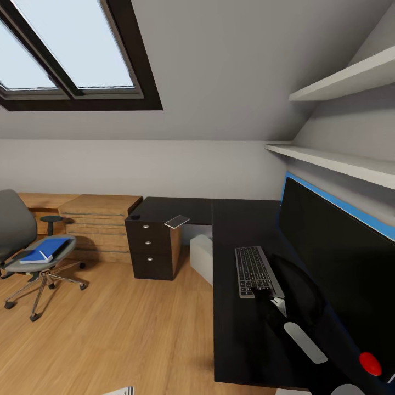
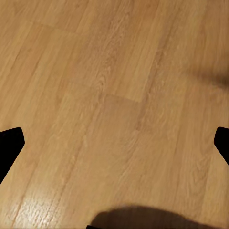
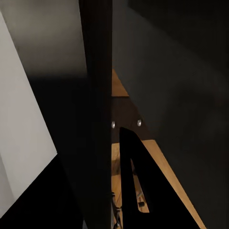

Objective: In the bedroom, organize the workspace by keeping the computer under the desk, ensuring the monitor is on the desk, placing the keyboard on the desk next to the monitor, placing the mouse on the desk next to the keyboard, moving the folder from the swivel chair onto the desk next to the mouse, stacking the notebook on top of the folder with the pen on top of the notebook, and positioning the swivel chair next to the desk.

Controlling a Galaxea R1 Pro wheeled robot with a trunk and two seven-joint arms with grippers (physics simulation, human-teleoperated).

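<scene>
Two items already sit on the desk [image 1: 241, 329]: the keyboard [image 1: 254, 270] just beside the monitor [image 1: 340, 258], whose black screen runs along the desk's right side. Computer [image 1: 201, 257] stands on the floor under the desk. Folder [image 1: 48, 248] is on the swivel chair [image 1: 27, 241] seat, well apart from the desk, across the oak floor [image 2: 114, 95]. A small flat light object [image 1: 177, 221] lies on the far desk wing; we can't tell what it is.

Our guess at the step in hand: finish placing the keyboard beside the monitor with the right arm. We should stay at the desk and finish setting the keyboard in place.

Left gripper [image 2: 114, 143]: jaws wide apart, nothing between them, hanging over bare floor. Right gripper: we can't tell its state; the right wrist view is mostly dark panels.
</scene>
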